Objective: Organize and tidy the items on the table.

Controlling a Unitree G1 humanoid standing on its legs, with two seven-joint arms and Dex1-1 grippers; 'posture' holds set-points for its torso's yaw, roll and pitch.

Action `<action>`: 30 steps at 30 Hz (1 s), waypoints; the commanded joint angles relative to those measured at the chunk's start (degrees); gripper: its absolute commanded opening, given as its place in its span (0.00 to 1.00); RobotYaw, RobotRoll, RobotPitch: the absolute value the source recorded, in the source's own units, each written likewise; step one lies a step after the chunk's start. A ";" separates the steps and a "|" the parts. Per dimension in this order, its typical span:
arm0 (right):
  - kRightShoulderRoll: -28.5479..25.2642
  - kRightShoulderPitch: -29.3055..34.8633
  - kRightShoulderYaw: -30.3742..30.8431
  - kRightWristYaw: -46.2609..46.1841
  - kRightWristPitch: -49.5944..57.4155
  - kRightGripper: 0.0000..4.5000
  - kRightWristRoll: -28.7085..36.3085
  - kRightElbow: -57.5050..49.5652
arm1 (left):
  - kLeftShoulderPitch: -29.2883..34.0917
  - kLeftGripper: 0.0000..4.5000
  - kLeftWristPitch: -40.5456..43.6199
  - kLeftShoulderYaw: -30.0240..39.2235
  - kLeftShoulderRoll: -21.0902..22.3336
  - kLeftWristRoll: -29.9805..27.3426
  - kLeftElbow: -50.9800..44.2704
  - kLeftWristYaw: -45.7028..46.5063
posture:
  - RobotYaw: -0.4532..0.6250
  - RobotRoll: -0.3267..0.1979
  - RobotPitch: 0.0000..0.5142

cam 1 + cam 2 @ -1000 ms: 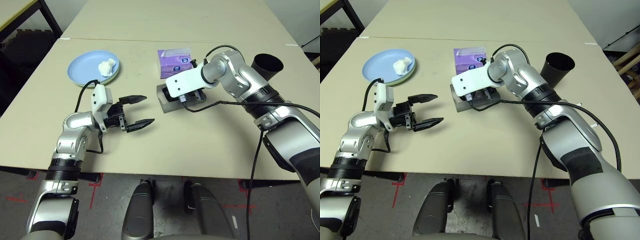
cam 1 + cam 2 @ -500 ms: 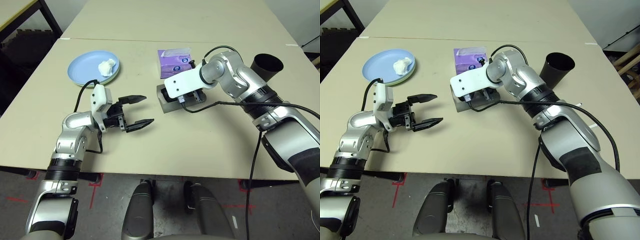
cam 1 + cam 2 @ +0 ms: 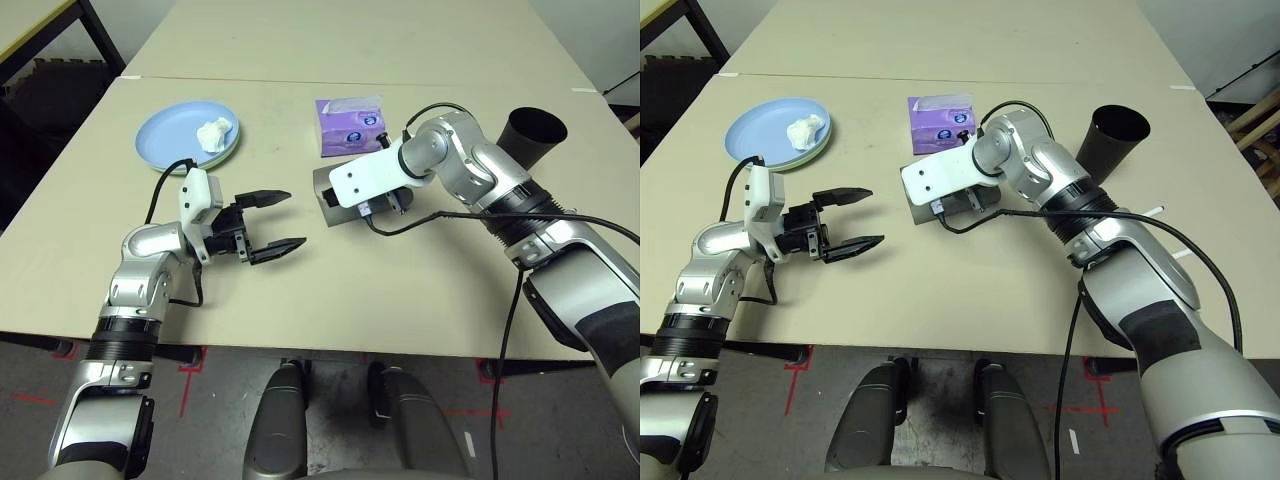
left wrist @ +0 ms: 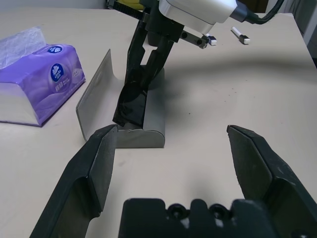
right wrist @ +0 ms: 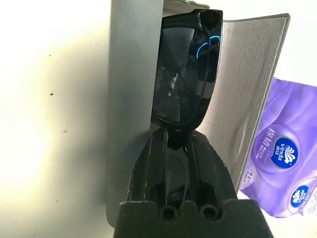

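Observation:
My right gripper [image 5: 174, 141] is shut on the black sunglasses [image 5: 185, 74] and holds them inside the open grey glasses case [image 5: 129, 74], which lies mid-table [image 3: 326, 203]. The purple tissue box [image 3: 350, 125] sits just behind the case. At the back left, a crumpled white tissue [image 3: 213, 133] rests on the light blue plate [image 3: 180, 135], which is stacked on a pale green plate [image 3: 816, 152]. The black cup [image 3: 535, 130] stands at the back right. My left gripper [image 3: 275, 222] is open and holds nothing, left of the case, and points at it.
Two small white markers [image 4: 240, 35] lie on the table [image 3: 400, 290] to the right of the case. A second table [image 3: 350, 40] adjoins the far edge. Bare tabletop lies between my left gripper and the near edge.
My right wrist has shifted slightly left and down over the case, still gripping the sunglasses. The left arm has stayed put.

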 commanded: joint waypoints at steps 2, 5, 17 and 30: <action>-0.17 0.13 -0.16 0.71 0.06 0.10 0.64 -0.42 | -0.02 1.00 -0.38 -0.24 0.51 0.29 0.45 -0.69 | 0.62 0.62 0.37; -0.18 -0.08 -0.01 1.13 0.03 0.18 0.60 -0.11 | -0.14 1.00 -0.50 -0.20 0.57 0.38 0.73 -0.75 | 0.62 0.62 0.37; -0.49 -1.08 -0.70 1.48 0.01 0.99 1.03 0.06 | -1.59 1.00 -1.35 -0.13 0.58 0.52 2.25 -0.58 | 0.61 0.62 0.36; -3.57 1.13 -9.49 8.21 11.58 0.99 12.03 -9.45 | -3.57 1.00 -2.21 -0.55 0.19 0.77 4.57 -1.12 | 0.58 0.62 0.36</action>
